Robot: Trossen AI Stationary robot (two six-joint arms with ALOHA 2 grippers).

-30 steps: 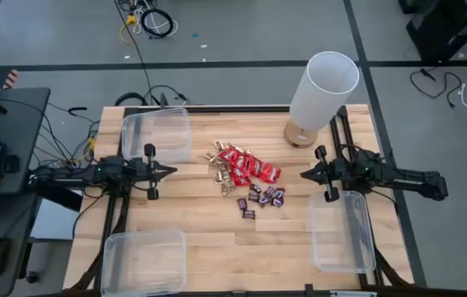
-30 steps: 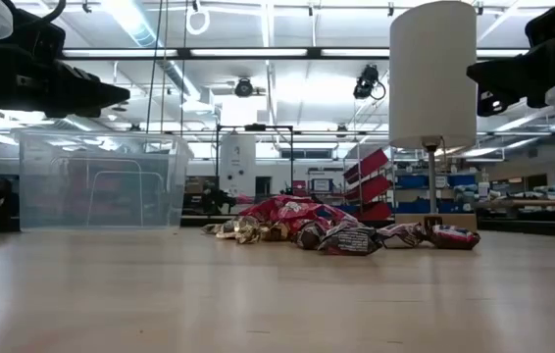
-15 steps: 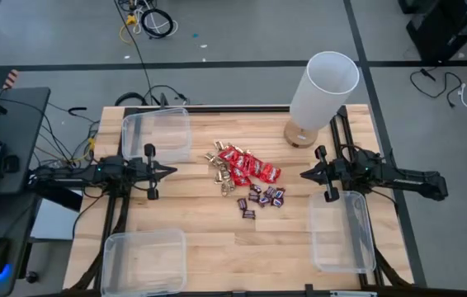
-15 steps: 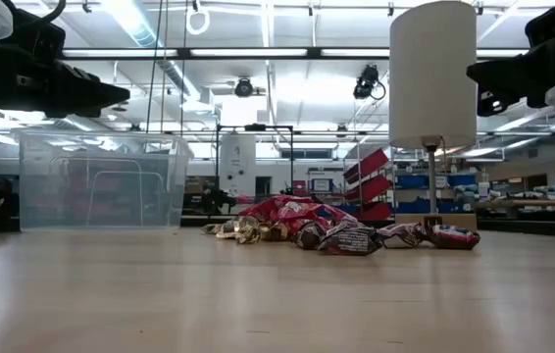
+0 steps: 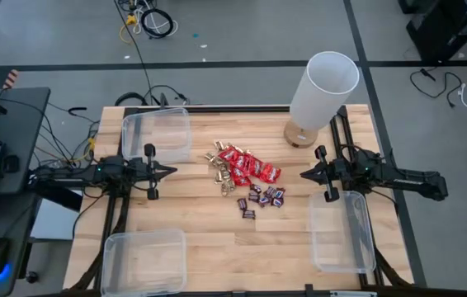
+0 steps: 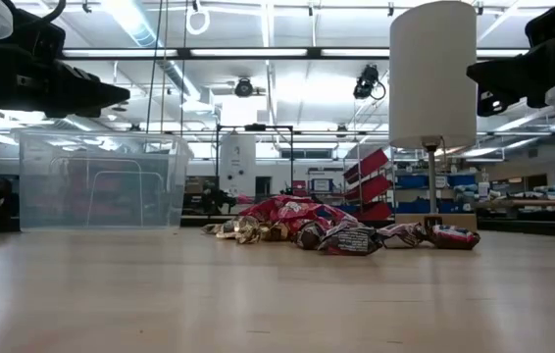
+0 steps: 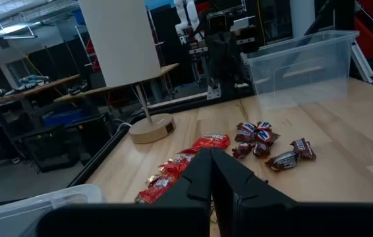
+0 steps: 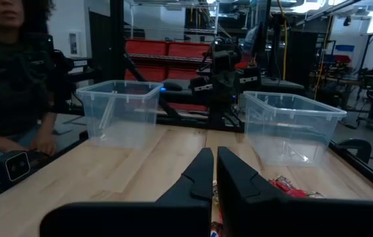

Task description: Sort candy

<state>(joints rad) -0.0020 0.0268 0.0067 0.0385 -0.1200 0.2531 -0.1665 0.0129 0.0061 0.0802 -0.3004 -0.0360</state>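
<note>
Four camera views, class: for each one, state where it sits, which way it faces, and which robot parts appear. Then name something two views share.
High view: overhead, facing down; left gripper, right gripper, candy.
Low view: tabletop height, facing across; arms overhead, lamp.
Left wrist view: faces the lamp; own shut gripper.
Right wrist view: faces two clear bins; own shut gripper.
Shared: candy in high and low views.

Two slim black arms, pointed tips

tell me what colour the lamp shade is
White: the lamp shade is plain white on a light wooden base, clearest in the high view.
</note>
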